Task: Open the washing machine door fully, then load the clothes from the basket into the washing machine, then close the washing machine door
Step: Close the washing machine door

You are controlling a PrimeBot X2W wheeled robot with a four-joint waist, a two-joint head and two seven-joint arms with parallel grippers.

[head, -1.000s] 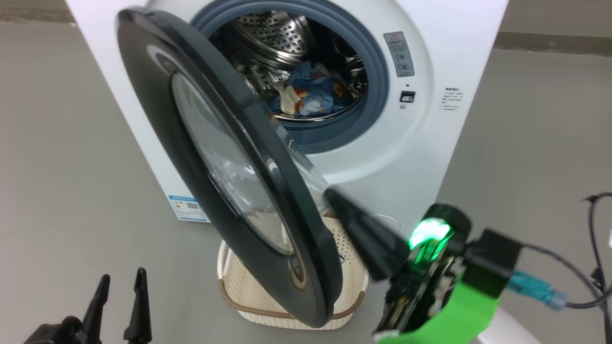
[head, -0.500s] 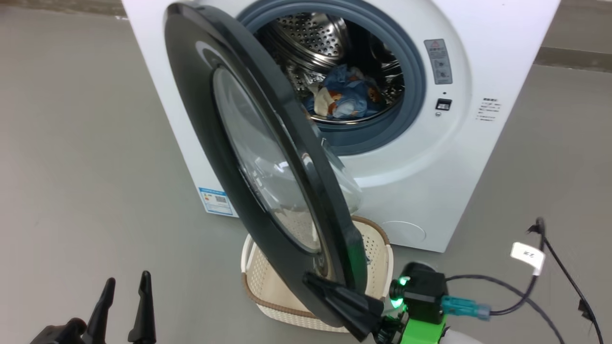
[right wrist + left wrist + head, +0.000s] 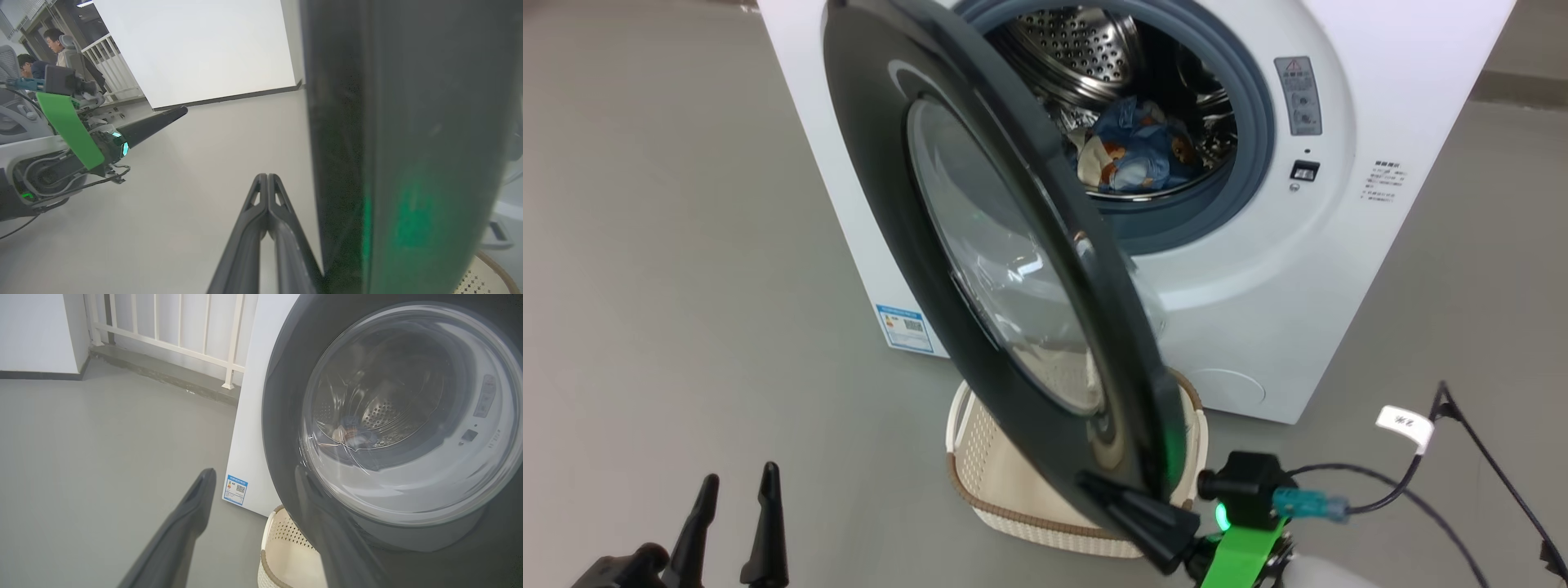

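The white washing machine [image 3: 1258, 269] stands beyond both pairs of jaws, its grey warning label [image 3: 1298, 96] and blue sticker [image 3: 903, 327] too small to read. The washing machine door [image 3: 980, 269] hangs half-open. The right jaws, shut and empty, lie against its lower rim, lower on its edge than a second ago. The basket [image 3: 1013, 490] sits just behind their tip, the clothes [image 3: 1135, 151] well beyond in the drum [image 3: 1078, 49]. The left jaws gape wide, empty, bare floor [image 3: 645, 245] all around them.

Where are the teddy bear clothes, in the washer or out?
In. The clothes lie in the drum of the washing machine, past its open door.
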